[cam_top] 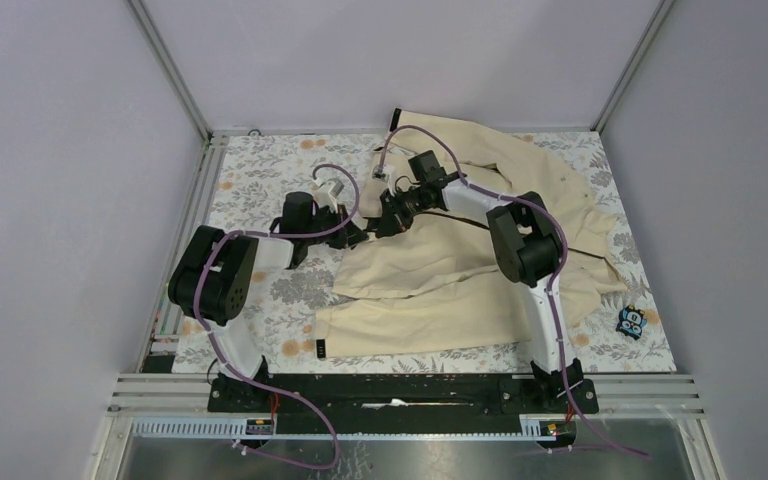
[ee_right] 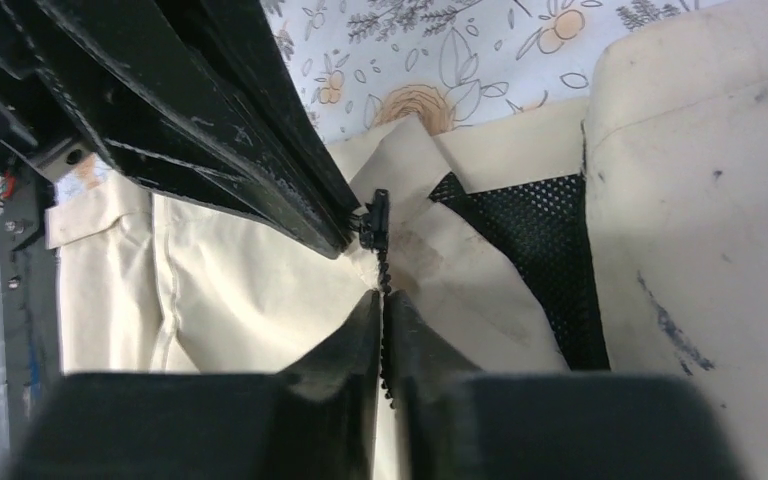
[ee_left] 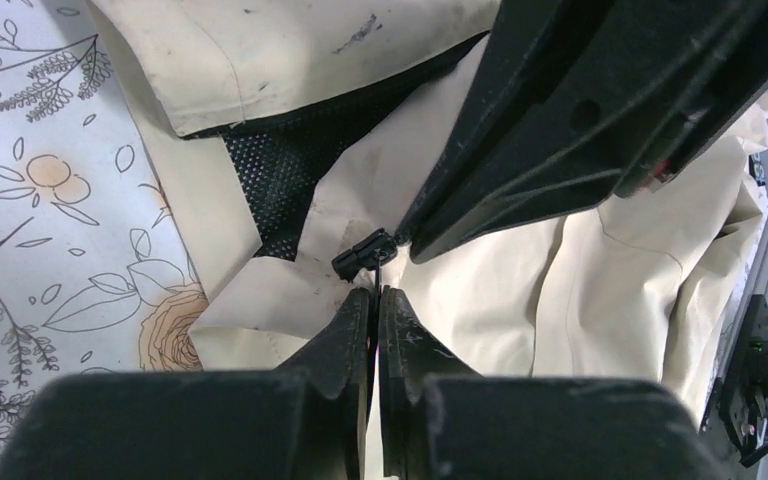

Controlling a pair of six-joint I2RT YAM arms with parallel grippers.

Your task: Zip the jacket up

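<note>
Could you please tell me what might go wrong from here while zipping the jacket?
1. The left hand and right hand are both shut on the jacket right at the zipper slider; their crowded tips could collide or slip off.
2. The black mesh lining lies beside the slider and might catch in the teeth.
3. The jacket lies rumpled, so pulling may drag it.

Soft, even light, faint shadows; wrist views seem blurred up close.

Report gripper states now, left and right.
Left gripper: jaws shut, pinching the jacket just below the zipper slider.
Right gripper: jaws shut on the zipper.
</note>
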